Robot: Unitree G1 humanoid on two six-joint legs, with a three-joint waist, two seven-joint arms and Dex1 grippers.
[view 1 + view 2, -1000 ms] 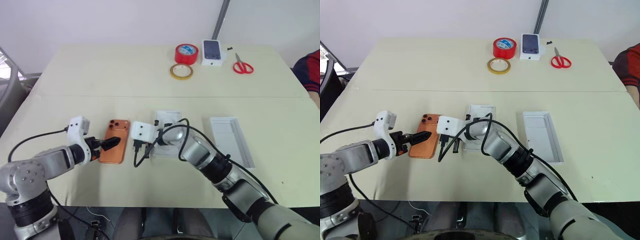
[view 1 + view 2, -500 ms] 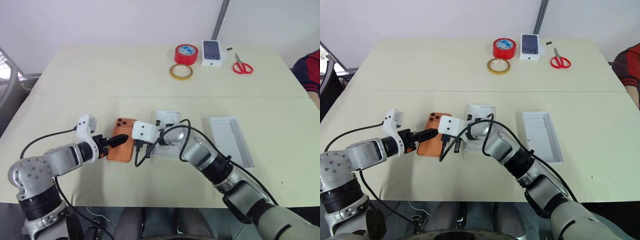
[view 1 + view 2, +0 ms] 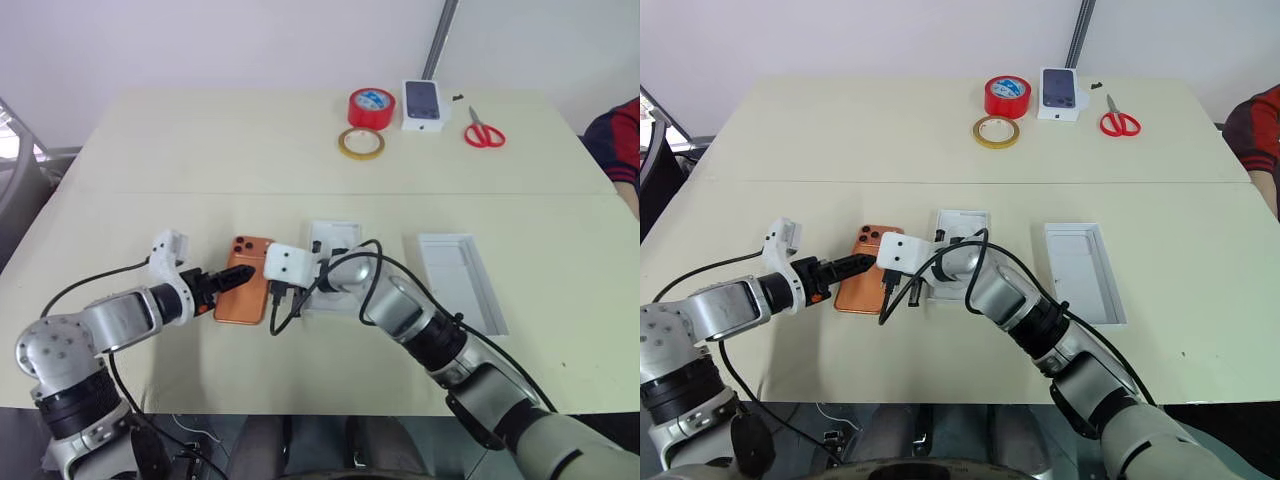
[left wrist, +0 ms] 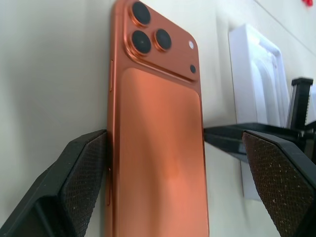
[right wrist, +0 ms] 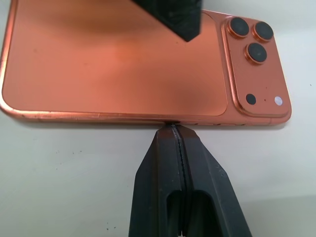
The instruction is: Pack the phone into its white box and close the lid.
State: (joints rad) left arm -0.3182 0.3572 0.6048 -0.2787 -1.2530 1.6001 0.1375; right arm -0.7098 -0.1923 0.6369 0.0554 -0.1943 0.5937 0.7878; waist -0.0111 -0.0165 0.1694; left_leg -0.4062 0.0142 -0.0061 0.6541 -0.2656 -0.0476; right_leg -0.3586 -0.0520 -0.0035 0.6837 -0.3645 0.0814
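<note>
The orange phone [image 3: 244,292] lies camera side up on the table, left of centre. My left gripper [image 3: 238,278] is open and straddles the phone; one pad [image 4: 84,173] rests against its long edge and the other pad [image 4: 276,182] stands off the opposite side. My right gripper [image 5: 173,127] is shut, its tips pressed against the phone's other long edge. The white box [image 3: 336,236] lies just right of the phone, partly hidden behind my right arm. The lid [image 3: 462,282] lies hollow side up further right.
At the back of the table are a red tape roll [image 3: 373,107], a yellowish tape ring [image 3: 361,143], a small white box with a phone picture [image 3: 425,105] and red scissors [image 3: 485,133]. A person's sleeve [image 3: 617,145] shows at the right edge.
The phone has slid a little right, up against my right gripper's tips. My left gripper followed it and rolled slightly. The right arm stayed put.
</note>
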